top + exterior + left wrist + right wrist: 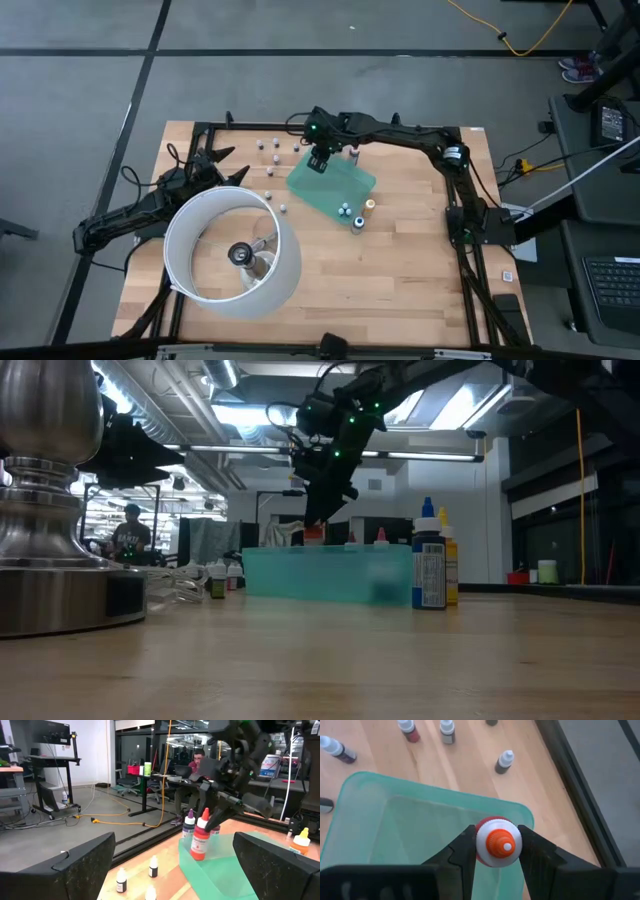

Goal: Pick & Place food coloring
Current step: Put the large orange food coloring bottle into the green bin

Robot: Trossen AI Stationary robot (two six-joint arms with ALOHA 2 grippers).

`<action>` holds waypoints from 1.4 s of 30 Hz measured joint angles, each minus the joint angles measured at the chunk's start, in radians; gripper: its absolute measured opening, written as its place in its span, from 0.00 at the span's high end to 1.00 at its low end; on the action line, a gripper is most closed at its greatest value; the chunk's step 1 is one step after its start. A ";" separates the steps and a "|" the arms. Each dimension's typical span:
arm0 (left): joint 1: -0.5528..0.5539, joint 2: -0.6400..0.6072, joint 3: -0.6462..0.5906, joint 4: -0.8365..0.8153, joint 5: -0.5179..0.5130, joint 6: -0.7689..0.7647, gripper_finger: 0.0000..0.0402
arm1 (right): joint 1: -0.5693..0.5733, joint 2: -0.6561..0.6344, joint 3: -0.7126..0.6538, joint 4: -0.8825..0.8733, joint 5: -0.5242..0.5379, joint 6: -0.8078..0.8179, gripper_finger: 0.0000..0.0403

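2 dark fingers (pixel 462 852) of your right gripper (pixel 498 851) pinch 1 red bottle (pixel 498 842) just below its white-and-orange cap, one finger on each side, with the bottle upright between them. You can see from the left wrist view that this bottle (pixel 200 841) stands over the green tray (pixel 220 870), near the tray's far edge; whether its base touches the tray, you cannot tell. In the high view the right gripper (pixel 318 157) sits above the tray's (pixel 345 185) back corner.

Your left gripper (pixel 172 865) waits with its fingers spread wide, holding nothing, on the left side of the table beside the white ring lamp (pixel 290 262).

Several other food coloring bottles stand on the wood: a loose group (pixel 268 148) to the left of the tray, a purple-capped bottle (pixel 188 826) just beside the held one, and a blue-capped bottle (pixel 428 567) with a yellow bottle (pixel 449 568) at the tray's front right edge. 1 person (pixel 196 765) sits at a desk beyond the table.
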 joint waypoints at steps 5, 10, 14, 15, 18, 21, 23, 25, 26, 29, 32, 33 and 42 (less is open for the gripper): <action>0.000 0.000 0.000 0.000 0.000 0.000 0.00 | -0.015 0.027 0.000 0.026 -0.009 0.000 0.68; 0.000 0.000 0.000 0.000 0.000 0.000 0.00 | -0.028 0.039 0.001 0.044 -0.056 0.008 0.68; 0.000 0.000 0.000 0.000 0.000 0.000 0.00 | -0.029 0.041 0.001 0.045 -0.066 0.004 0.68; 0.000 0.000 0.000 0.000 0.000 0.000 0.00 | -0.032 0.042 0.001 0.045 -0.067 0.004 0.67; 0.000 0.000 0.000 0.000 0.000 0.000 0.00 | -0.035 0.052 0.000 0.041 -0.069 0.003 0.67; 0.000 0.000 0.000 0.000 0.000 0.000 0.00 | -0.036 0.060 -0.001 0.038 -0.076 0.003 0.66; 0.000 0.000 0.000 0.000 0.000 0.000 0.00 | -0.036 0.064 -0.001 0.051 -0.077 0.003 0.66; 0.000 0.000 0.000 0.000 0.000 0.000 0.00 | -0.036 0.066 -0.001 0.041 -0.077 0.004 0.67; 0.000 0.000 0.000 0.000 0.000 0.000 0.00 | -0.036 0.066 -0.001 0.040 -0.077 0.003 0.67; 0.000 0.000 0.000 0.000 0.000 0.000 0.00 | -0.036 0.066 -0.001 0.042 -0.077 0.002 0.66; 0.000 0.000 0.000 0.000 0.000 0.000 0.00 | -0.040 0.066 -0.001 0.039 -0.077 0.005 0.63; 0.000 0.000 0.000 0.000 0.000 0.000 0.00 | -0.040 0.066 -0.001 0.037 -0.077 0.005 0.61; 0.000 0.000 0.000 0.000 0.000 0.000 0.00 | -0.042 0.055 0.000 0.020 -0.083 0.031 0.50</action>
